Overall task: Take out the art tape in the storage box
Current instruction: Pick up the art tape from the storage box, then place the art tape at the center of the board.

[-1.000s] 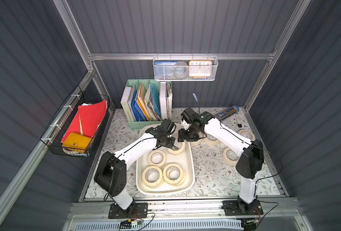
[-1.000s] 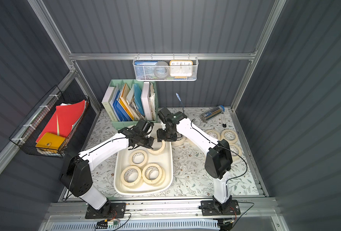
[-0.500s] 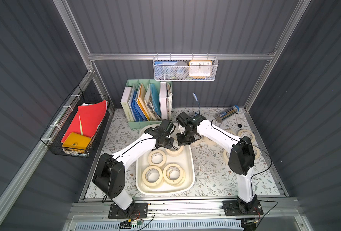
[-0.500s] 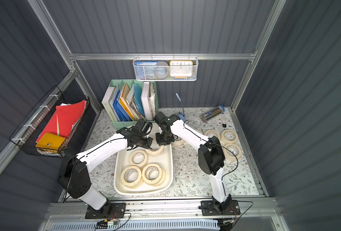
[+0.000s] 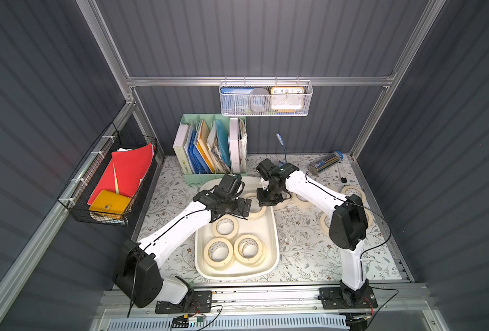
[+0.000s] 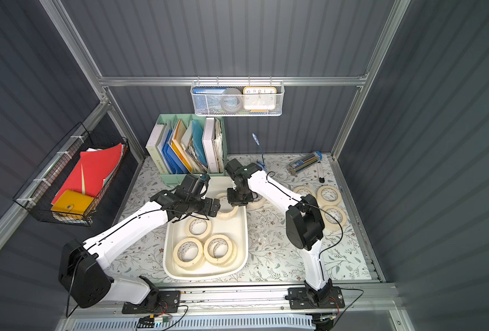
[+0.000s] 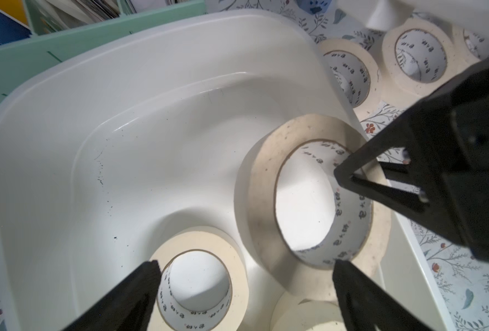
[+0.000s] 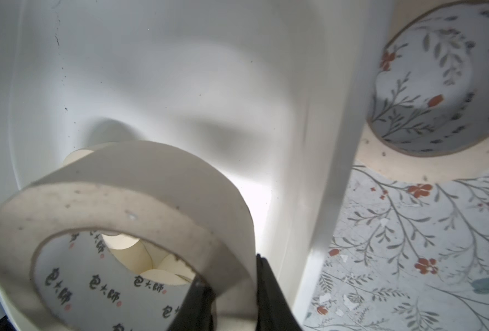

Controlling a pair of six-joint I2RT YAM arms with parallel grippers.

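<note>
Gripping one art tape roll (image 8: 140, 172) by its wall, my right gripper (image 8: 231, 275) is clamping it tilted at the far end of the storage box (image 5: 261, 226); my left gripper (image 7: 246, 265) is hovering beside it, jaws wide apart, empty.

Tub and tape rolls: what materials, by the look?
Tub: probably moulded plastic, white and glossy; it shows soft highlights, rounded corners and a rolled rim.
Tape roll: likely paper masking tape, cream and matte, with faintly soiled side faces; the printed white lining inside may be card.
</note>
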